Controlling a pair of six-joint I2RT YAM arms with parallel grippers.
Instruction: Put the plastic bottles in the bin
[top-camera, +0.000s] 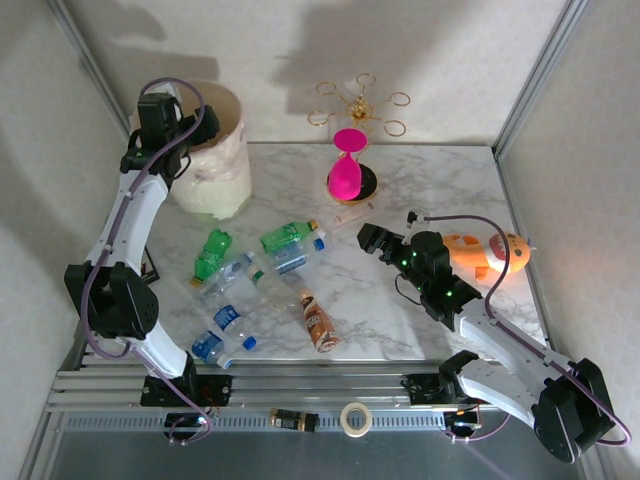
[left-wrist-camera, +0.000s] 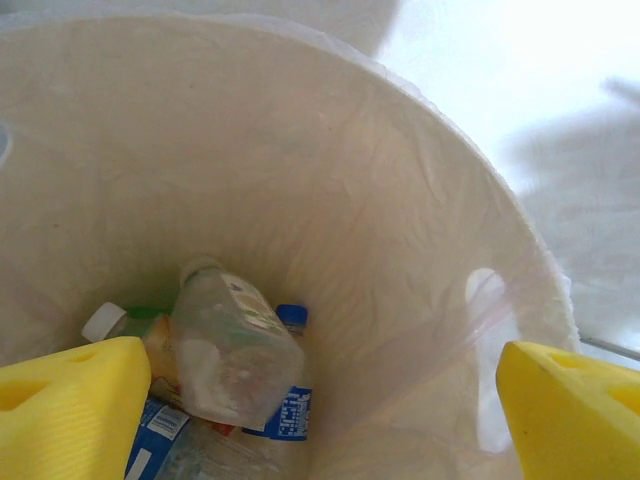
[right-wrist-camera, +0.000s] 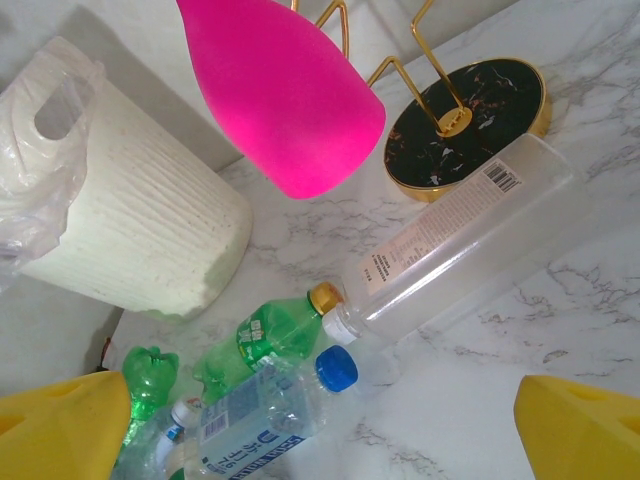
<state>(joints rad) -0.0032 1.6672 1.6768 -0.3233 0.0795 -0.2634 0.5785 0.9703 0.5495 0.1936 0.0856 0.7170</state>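
The bin (left-wrist-camera: 420, 250) opens straight below the left tool (left-wrist-camera: 320, 425). Several plastic bottles lie at the bottom of it. A crumpled clear bottle (left-wrist-camera: 235, 350) lies on top, with a blue-capped bottle (left-wrist-camera: 290, 318) behind it. A white-capped bottle (left-wrist-camera: 102, 322) lies towards the tool's left finger. The left tool hangs over the bin's mouth, its yellow fingers (left-wrist-camera: 70, 410) spread wide with nothing between them.

The right tool (right-wrist-camera: 320, 440) hangs well above the marble desk (right-wrist-camera: 560, 330), spread wide and empty. Just ahead of it lies a clear bottle with a blue cap (right-wrist-camera: 260, 410), and touching that, a little farther on, a green bottle (right-wrist-camera: 275, 330) with a yellow-orange cap. A crushed green bottle (right-wrist-camera: 150, 375) lies ahead to the tool's left. Ahead to its right a long clear bottle (right-wrist-camera: 460, 240) lies on its side, its far end near the black base (right-wrist-camera: 465, 130) of the pink hourglass object (right-wrist-camera: 285, 90).

Nearer the arm bases, in the top view, lie a brown bottle (top-camera: 319, 322) and two blue-labelled bottles (top-camera: 222, 330). An orange plush toy (top-camera: 490, 252) lies just beside the right arm.
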